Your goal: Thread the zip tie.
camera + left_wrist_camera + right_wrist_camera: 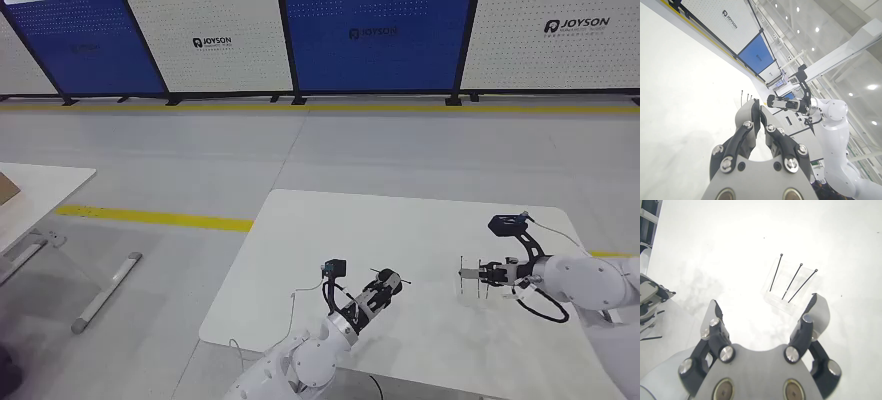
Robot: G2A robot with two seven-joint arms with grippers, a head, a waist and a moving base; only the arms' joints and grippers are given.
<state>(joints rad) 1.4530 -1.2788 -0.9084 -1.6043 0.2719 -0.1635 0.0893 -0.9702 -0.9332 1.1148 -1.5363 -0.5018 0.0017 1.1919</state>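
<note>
jaws of the right gripper (764,300) stand wide apart and hold nothing. jaws of the left gripper (759,107) are pressed together at the tips, pinching a black held zip tie (673,292); in the right wrist view its square head pokes out at one side of the fingers. the white worktop (400,230) carries everything. it sits on a grey floor (200,150) crossed by a yellow line (150,217), with blue and white panels (380,40) along the far side. in the top view the two arms face each other over the near half of the worktop. the left gripper (388,282) is near the middle and the right gripper (480,272) is toward the robot's right, well apart from it. between them, just in front of the right gripper's open fingers, a small clear holder (784,275) stands on the worktop. three black standing zip ties (791,281) sit in the holder side by side, tails down and heads up, fanning apart toward the heads and apart from the right gripper. in the left wrist view the standing zip ties (748,97) rise as thin lines beyond the closed fingertips, with the right gripper (772,100) near them and pointing their way. i cannot tell whether the held zip tie's tail passes through its head.
</note>
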